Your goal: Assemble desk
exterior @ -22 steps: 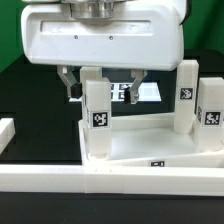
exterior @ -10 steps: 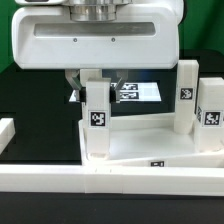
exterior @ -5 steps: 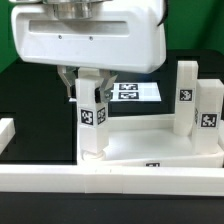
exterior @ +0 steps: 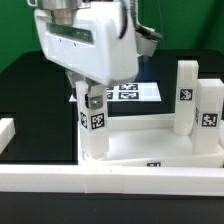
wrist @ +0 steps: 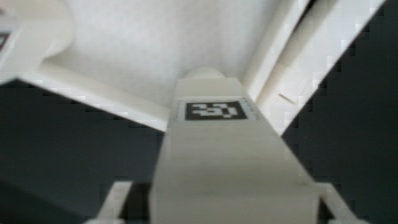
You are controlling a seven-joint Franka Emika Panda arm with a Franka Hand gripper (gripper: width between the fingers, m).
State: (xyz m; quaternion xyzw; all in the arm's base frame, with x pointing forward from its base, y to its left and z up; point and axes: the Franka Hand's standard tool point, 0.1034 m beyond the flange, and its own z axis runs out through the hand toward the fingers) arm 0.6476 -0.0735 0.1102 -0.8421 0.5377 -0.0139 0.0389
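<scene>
The desk top (exterior: 150,142) is a white tray with a raised rim, lying in the exterior view's middle. A square white leg (exterior: 93,128) with a tag stands upright at its left corner. My gripper (exterior: 90,98) comes down from above and is shut on the top of this leg. In the wrist view the leg (wrist: 222,150) fills the space between my fingers (wrist: 118,200), and the desk top (wrist: 160,40) lies beyond it. Two more legs (exterior: 187,95) (exterior: 211,115) stand at the desk top's right side.
The marker board (exterior: 135,92) lies flat behind the desk top. A long white rail (exterior: 110,182) runs along the front, and another rail piece (exterior: 5,130) sits at the exterior view's left. The table surface is black.
My hand has twisted round while gripping the left leg and now sits skewed toward the exterior view's left. The leg's tag has shifted slightly left; the other legs have not moved.
</scene>
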